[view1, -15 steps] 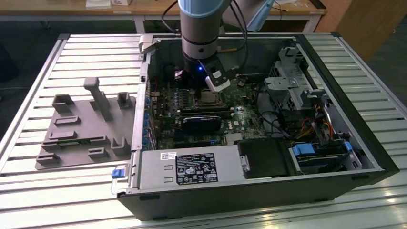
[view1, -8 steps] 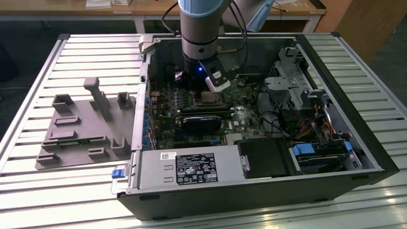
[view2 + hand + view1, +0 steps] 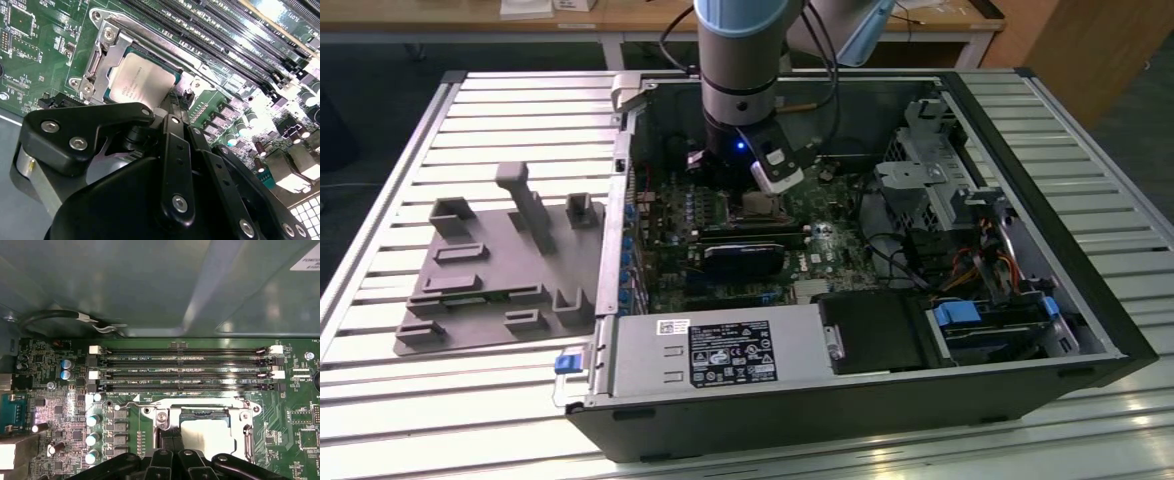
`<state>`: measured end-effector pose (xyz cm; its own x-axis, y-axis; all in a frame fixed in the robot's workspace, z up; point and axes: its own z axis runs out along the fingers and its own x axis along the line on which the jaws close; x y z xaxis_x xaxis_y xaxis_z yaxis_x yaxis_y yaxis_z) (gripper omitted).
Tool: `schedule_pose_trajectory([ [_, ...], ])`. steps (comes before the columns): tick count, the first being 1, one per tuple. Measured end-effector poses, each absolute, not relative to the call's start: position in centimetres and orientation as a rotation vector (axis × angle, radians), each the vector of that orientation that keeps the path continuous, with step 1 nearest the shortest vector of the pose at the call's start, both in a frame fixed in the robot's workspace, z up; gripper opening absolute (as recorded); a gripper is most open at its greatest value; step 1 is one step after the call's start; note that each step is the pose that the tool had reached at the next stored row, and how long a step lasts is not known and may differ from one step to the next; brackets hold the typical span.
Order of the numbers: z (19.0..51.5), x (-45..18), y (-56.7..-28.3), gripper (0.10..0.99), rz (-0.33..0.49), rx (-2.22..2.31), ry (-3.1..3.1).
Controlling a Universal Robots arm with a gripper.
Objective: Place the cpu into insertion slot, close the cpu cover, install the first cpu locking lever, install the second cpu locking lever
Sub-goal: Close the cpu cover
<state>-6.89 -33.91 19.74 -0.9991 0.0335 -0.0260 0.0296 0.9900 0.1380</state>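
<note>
Jaws closed on nothing, just beside the cpu, which lies in the insertion slot.

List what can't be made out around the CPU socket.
The pale silver square cpu: its edge toward the black gripper is hidden behind it, second wrist view.
The silvery metal cover frame: the half nearest the gripper is covered, first wrist view.
The square metal-rimmed insertion slot: too small, exterior view.
</note>
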Motion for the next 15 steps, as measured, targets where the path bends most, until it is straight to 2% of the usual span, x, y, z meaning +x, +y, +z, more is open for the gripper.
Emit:
schedule_pose_trajectory([
  [15,20.10,-6.83,-33.89,0.102,0.213,0.049,3.106],
])
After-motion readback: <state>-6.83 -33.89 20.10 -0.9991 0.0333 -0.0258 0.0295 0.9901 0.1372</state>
